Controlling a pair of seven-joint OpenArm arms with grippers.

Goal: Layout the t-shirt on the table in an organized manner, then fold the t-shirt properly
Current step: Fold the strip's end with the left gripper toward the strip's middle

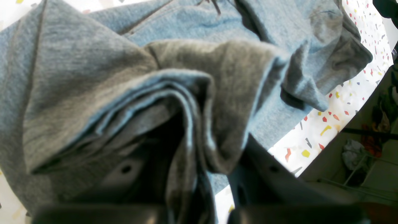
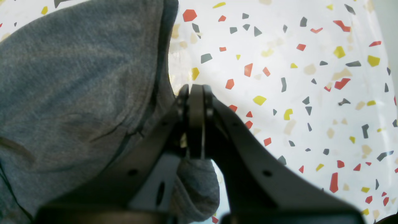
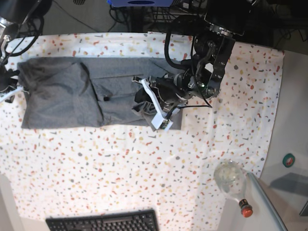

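The heather-grey t-shirt [image 3: 72, 94] lies spread along the back half of the speckled table [image 3: 144, 168], with a folded flap on its left part. My left gripper [image 3: 150, 102] is at the shirt's right end. In the left wrist view it [image 1: 192, 161] is shut on a bunched fold of the t-shirt [image 1: 93, 77], which is lifted and drapes over one finger. My right gripper [image 3: 9, 89] is at the shirt's left edge. In the right wrist view its tips [image 2: 196, 105] are pressed together, with a bit of the t-shirt [image 2: 77, 77] pinched behind them.
A black keyboard [image 3: 103, 222] lies at the front edge. A clear bottle [image 3: 231, 177] with a red cap [image 3: 245, 209] lies at the front right, next to a plain pale surface [image 3: 288, 125]. Cables and dark equipment [image 3: 144, 14] stand behind the table.
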